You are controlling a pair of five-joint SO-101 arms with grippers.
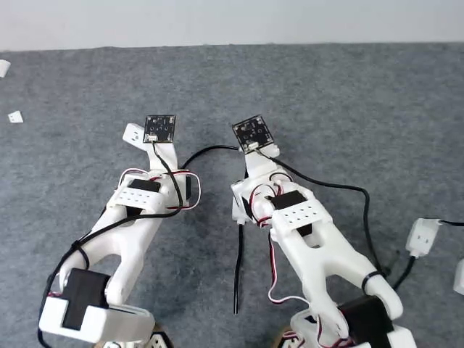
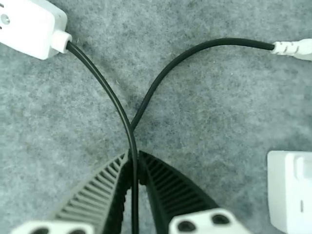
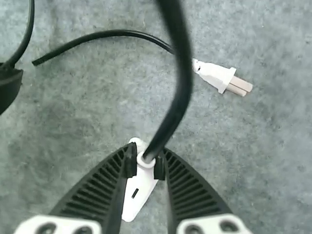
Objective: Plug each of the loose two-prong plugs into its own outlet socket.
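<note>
My left gripper [image 2: 134,165] is shut on a thin black cable [image 2: 105,87] that runs to a white outlet block [image 2: 28,23]. A second black cable crosses it and ends in a white plug boot [image 2: 292,47]. My right gripper [image 3: 144,163] is shut on a white plug [image 3: 135,192], gripped where its black cable [image 3: 178,83] leaves it; its prongs are hidden. Beyond it a loose white two-prong plug [image 3: 222,80] lies flat on the grey carpet with both prongs bare. From above, one white outlet block [image 1: 134,134] lies by the left arm's camera [image 1: 159,129].
Another white outlet block [image 1: 423,235] with a black cable lies at the right, and a further white piece [image 1: 460,277] sits at the right edge. A white block [image 2: 291,190] lies close beside my right gripper. A cut cable end [image 3: 34,62] rests on the carpet.
</note>
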